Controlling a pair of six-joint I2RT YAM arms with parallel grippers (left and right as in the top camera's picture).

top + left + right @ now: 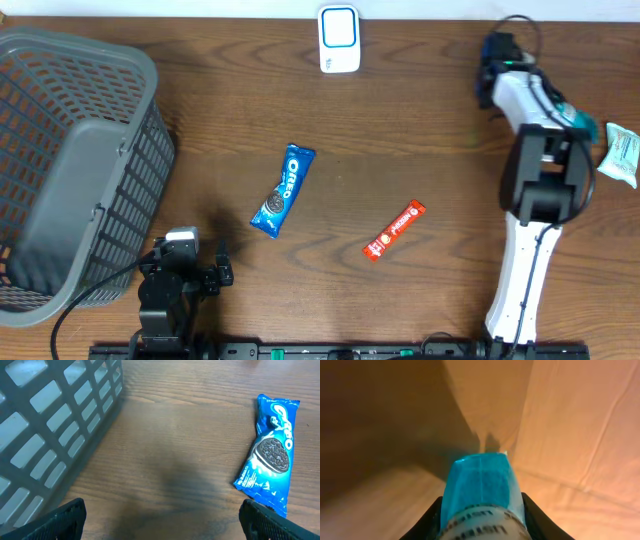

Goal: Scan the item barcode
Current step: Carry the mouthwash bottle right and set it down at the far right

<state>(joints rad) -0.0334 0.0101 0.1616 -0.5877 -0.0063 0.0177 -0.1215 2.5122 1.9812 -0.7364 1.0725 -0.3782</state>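
My right gripper point(481, 522) is shut on a light blue packet point(481, 485) with a white printed label, its black fingers point(427, 522) pressed against both sides. From above, that gripper point(497, 58) hangs at the far right of the table, to the right of the white and blue scanner point(339, 38). Low at the near left, my left gripper point(161, 522) stands wide open over bare wood. A blue Oreo pack point(272, 452) lies ahead of it to the right, and the same Oreo pack point(283, 190) sits mid-table in the overhead view.
A grey plastic basket point(70, 170) fills the left side, and its wall point(55, 425) runs close to my left gripper. A red snack bar point(394, 230) lies right of centre. A pale green packet point(620, 152) rests at the right edge.
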